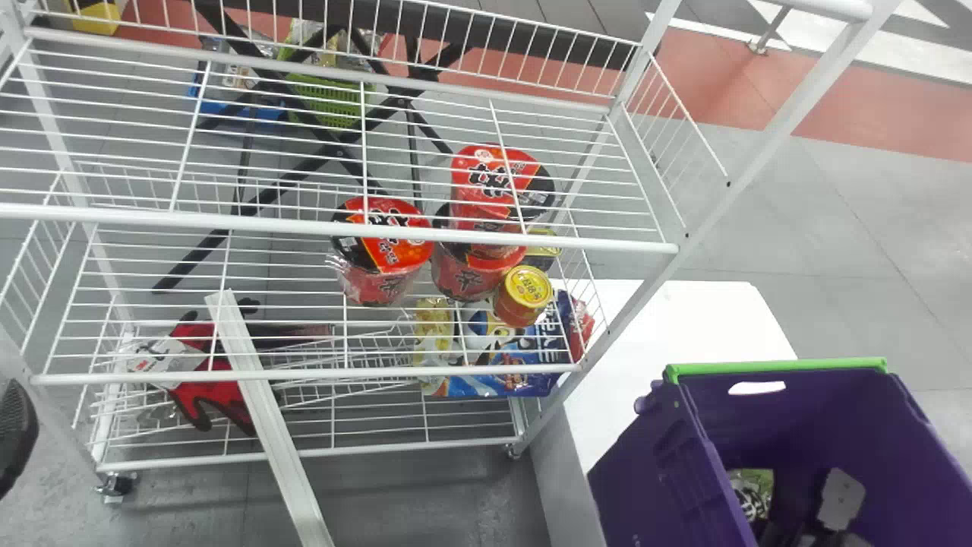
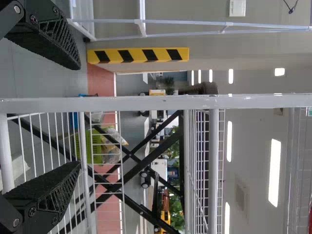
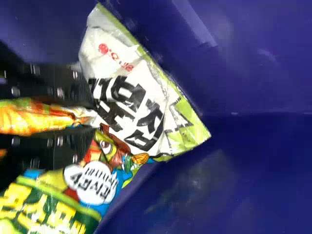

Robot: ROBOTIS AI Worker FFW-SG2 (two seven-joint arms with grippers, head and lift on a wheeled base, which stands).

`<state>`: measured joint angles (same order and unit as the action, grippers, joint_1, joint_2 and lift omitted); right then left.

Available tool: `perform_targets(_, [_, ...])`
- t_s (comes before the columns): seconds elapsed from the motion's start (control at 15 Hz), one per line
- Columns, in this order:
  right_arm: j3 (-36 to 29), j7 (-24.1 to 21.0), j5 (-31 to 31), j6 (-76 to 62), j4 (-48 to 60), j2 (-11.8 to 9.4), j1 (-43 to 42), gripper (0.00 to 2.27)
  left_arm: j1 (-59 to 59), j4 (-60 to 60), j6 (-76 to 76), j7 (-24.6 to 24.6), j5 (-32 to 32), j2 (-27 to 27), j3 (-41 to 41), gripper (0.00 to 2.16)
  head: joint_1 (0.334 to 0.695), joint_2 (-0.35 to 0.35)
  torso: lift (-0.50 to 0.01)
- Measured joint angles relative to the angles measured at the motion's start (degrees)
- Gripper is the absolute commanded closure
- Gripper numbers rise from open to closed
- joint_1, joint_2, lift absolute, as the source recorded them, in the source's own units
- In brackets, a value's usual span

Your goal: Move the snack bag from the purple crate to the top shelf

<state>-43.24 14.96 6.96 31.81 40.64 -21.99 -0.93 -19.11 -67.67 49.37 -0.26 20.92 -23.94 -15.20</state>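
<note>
Grey floor (image 1: pixel 873 243), white rack (image 1: pixel 228 222), purple crate (image 1: pixel 661 479), right hand (image 1: pixel 841 499) apparently pinching snack bag (image 3: pixel 129 95) inside, left hand (image 1: pixel 15 429) spread open

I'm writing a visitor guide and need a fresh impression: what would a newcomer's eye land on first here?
Probably the purple crate with its bright green edge, at the head view's lower right. The red-lidded noodle cups would likely come next, seen through the wires of the white rack. In the right wrist view, the colourful snack bag stands out, pinched in the right gripper.
</note>
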Motion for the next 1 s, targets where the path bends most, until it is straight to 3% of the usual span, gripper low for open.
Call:
perform_targets(0.4, [-2.0, 4.18, 1.29, 11.89, 12.48, 3.06, 5.52, 1.66, -0.09, 0.0, -0.17, 0.33, -0.01, 0.41, -0.01, 0.13, 0.695, -0.35, -0.452])
perform_targets(0.73, [-12.65, 12.3, 3.82, 35.24, 27.82, 5.54, 9.12, 1.66, -0.09, 0.16, -0.43, 0.44, -0.1, 0.68, -0.01, 0.13, 0.695, -0.35, -0.433])
perform_targets(1.0, [-20.02, 11.68, 5.78, 48.12, 37.04, 7.32, 9.36, 1.66, -0.07, 0.18, -0.62, 0.48, -0.18, 0.82, -0.01, 0.13, 0.695, -0.35, -0.417])
